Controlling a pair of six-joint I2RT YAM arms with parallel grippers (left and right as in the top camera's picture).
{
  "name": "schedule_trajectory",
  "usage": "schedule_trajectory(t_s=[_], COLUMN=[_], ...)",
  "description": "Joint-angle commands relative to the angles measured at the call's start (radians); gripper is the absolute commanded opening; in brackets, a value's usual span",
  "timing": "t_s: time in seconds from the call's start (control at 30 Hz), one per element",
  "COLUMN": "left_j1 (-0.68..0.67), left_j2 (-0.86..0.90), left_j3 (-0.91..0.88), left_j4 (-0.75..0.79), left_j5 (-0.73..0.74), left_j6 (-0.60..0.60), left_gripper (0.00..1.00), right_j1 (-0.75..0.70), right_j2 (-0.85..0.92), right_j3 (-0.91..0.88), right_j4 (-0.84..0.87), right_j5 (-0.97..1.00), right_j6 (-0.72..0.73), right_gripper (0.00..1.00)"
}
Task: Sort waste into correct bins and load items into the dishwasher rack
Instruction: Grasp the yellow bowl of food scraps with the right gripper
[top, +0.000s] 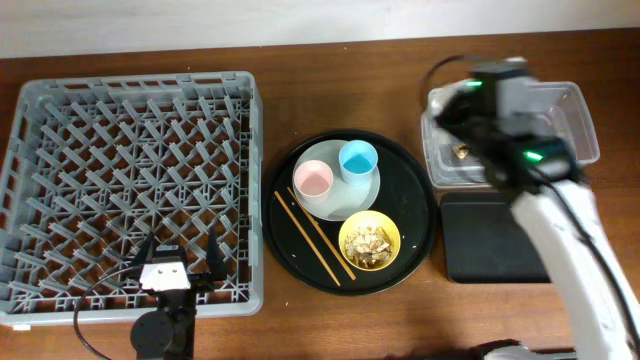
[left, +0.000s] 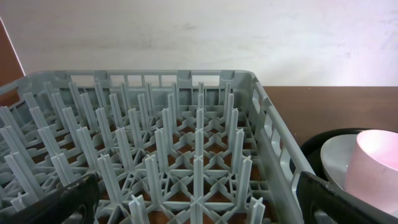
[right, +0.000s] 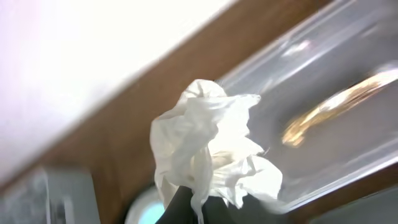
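My right gripper (right: 205, 208) is shut on the crumpled white tissue (right: 208, 146) and holds it above the clear plastic tub (top: 575, 120); in the overhead view the arm (top: 500, 110) hides the tissue. The gold-brown foil wrapper (top: 462, 151) lies inside the tub and shows blurred in the right wrist view (right: 329, 109). The pink cup (top: 313, 180) and blue cup (top: 358, 160) stand on the pale plate (top: 350, 203). The yellow bowl (top: 369, 240) holds beige food scraps. The chopsticks (top: 312, 238) lie beside it. My left gripper (left: 199, 199) is open over the grey dishwasher rack (top: 130, 190).
A large round black tray (top: 415, 190) carries the plate, cups, bowl and chopsticks. The shallow black rectangular tray (top: 495, 238) sits in front of the tub. The rack's right wall (left: 273, 137) stands close to the round tray.
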Motion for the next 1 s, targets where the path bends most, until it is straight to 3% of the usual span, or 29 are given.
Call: schedule_trajectory(t_s=[0.0, 0.03, 0.1, 0.17, 0.2, 0.23, 0.27, 0.33, 0.43, 0.53, 0.63, 0.73, 0.9, 0.93, 0.97], left_j1=[0.005, 0.005, 0.005, 0.005, 0.005, 0.005, 0.005, 0.005, 0.005, 0.005, 0.005, 0.005, 0.005, 0.005, 0.005], left_j2=[-0.005, -0.005, -0.005, -0.005, -0.005, -0.005, -0.005, -0.005, -0.005, -0.005, -0.005, -0.005, -0.005, -0.005, -0.005], left_j3=[-0.005, -0.005, -0.005, -0.005, -0.005, -0.005, -0.005, -0.005, -0.005, -0.005, -0.005, -0.005, -0.005, -0.005, -0.005], left_j4=[-0.001, -0.001, -0.001, -0.002, -0.001, -0.001, -0.001, -0.001, -0.001, -0.001, -0.001, -0.001, -0.001, -0.002, -0.001], left_j5=[0.008, 0.008, 0.008, 0.008, 0.008, 0.008, 0.008, 0.008, 0.008, 0.008, 0.008, 0.008, 0.008, 0.008, 0.008], left_j6=[-0.01, -0.01, -0.01, -0.01, -0.01, -0.011, -0.01, -0.01, -0.01, -0.01, -0.01, -0.01, -0.01, -0.01, -0.01], left_gripper=[0.99, 0.99, 0.99, 0.99, 0.99, 1.0, 0.99, 0.99, 0.99, 0.99, 0.99, 0.99, 0.99, 0.99, 0.99], right_j1=[-0.153, -0.201, -0.27, -0.316, -0.343, -0.363, -0.391, -0.435, -0.398, -0.237, 0.027, 0.27, 0.58, 0.615, 0.637], right_j2=[0.065, 0.106, 0.219, 0.313, 0.336, 0.334, 0.317, 0.249, 0.095, -0.052, -0.068, -0.068, -0.042, -0.021, -0.001], right_j3=[-0.034, -0.042, -0.043, -0.043, -0.042, -0.041, -0.03, 0.014, 0.076, 0.077, 0.056, -0.05, -0.245, -0.272, -0.285], right_j4=[-0.019, -0.019, -0.017, 0.016, 0.063, 0.096, 0.11, 0.071, -0.147, -0.349, -0.503, -0.476, -0.221, -0.183, -0.166], right_j5=[0.073, 0.073, 0.048, -0.103, -0.25, -0.362, -0.489, -0.727, -0.727, -0.628, -0.568, -0.558, -0.45, -0.438, -0.38], right_j6=[-0.034, -0.034, -0.034, -0.066, -0.126, -0.146, -0.15, -0.259, -0.398, -0.478, -0.478, -0.472, -0.43, -0.454, -0.455], right_gripper=[0.12, 0.25, 0.26, 0.27, 0.49, 0.87, 1.0, 1.0, 1.0, 0.99, 0.99, 0.99, 0.99, 0.95, 0.8])
